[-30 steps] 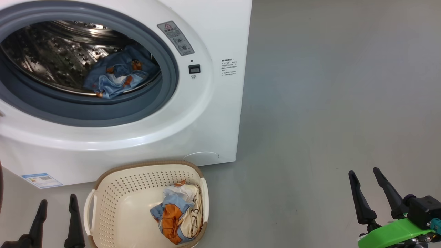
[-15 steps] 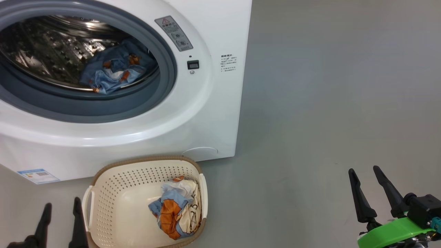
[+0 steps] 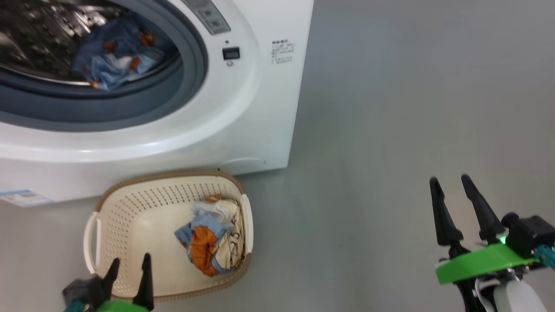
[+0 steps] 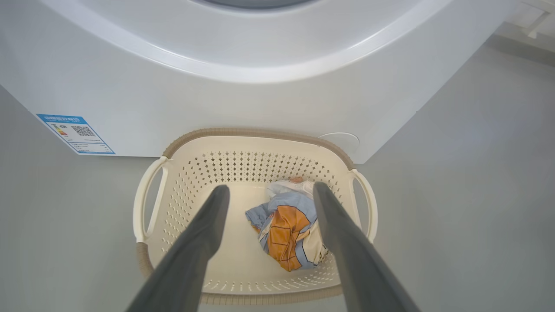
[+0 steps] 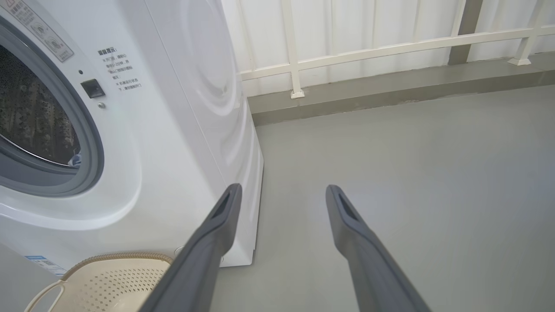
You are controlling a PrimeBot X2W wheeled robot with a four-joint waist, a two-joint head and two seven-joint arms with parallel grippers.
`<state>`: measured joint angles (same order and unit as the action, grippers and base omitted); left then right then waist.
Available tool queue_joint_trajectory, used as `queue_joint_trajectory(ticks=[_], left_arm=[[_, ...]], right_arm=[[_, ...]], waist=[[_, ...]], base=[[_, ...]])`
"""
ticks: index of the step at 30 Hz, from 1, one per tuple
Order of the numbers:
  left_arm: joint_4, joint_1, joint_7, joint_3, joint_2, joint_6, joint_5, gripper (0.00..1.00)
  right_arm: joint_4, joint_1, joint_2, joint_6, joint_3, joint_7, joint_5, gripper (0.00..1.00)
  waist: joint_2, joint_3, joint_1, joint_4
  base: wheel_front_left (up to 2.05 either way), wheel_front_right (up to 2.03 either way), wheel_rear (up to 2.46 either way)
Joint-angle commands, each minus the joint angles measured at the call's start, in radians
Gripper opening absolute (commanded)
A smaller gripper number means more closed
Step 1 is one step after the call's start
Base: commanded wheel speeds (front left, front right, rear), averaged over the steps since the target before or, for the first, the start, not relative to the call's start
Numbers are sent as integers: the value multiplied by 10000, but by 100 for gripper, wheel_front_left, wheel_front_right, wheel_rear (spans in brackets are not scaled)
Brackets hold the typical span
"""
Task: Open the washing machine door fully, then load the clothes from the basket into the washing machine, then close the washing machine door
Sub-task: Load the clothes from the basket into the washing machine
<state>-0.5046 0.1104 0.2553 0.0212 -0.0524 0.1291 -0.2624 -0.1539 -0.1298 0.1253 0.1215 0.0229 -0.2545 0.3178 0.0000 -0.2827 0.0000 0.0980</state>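
The washing machine (image 3: 243, 108) stands with its round opening uncovered; the washing machine door is out of view. A light blue garment with orange prints (image 3: 110, 56) lies in the steel drum. The cream basket (image 3: 143, 225) sits on the floor against the machine's front. In its right half lies a crumpled cream, blue and orange garment (image 3: 210, 236). My left gripper (image 3: 130, 264) is open above the basket's near rim. In the left wrist view its fingers (image 4: 204, 234) frame the garment (image 4: 288, 225) from above. My right gripper (image 3: 451, 182) is open over bare floor, far to the right.
Grey floor (image 3: 390, 108) spreads to the right of the machine. A blue label (image 4: 76, 133) is stuck low on the machine's front. In the right wrist view a white railing and wall (image 5: 368, 47) stand behind the machine, and the basket's corner (image 5: 117, 277) shows at the bottom left.
The head camera has tipped down, so the whole scene has slid up. My left gripper has moved right, from beside the basket to over its near rim. Both grippers stay open.
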Motion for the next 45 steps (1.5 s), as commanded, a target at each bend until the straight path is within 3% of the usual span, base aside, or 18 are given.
queue_joint_trajectory(ticks=[1,17,28,35,45], left_arm=[[-118,403,65,141,-251,15,-103,100],[-3886,4453,65,-2932,-1405,15,-1176,100],[-5618,6223,63,-4930,-2120,15,-2350,100],[-5972,7012,-113,-6052,-2434,15,-3399,100],[-5150,7484,-807,-8094,-2980,15,-5369,100]], right_arm=[[264,-292,27,92,-216,-72,7,100],[487,-2034,-519,92,-501,-72,64,100],[599,-2770,-690,92,-684,-72,111,100],[693,-3079,-737,92,-770,-72,178,100],[782,-3257,-748,92,-906,-72,470,100]], waist=[[0,-640,0,189],[0,-3587,0,897],[0,-4823,0,1411],[0,-5407,0,1667],[0,-5972,0,1936]], base=[[0,0,0],[0,0,0],[0,0,0],[0,0,0],[0,0,0]])
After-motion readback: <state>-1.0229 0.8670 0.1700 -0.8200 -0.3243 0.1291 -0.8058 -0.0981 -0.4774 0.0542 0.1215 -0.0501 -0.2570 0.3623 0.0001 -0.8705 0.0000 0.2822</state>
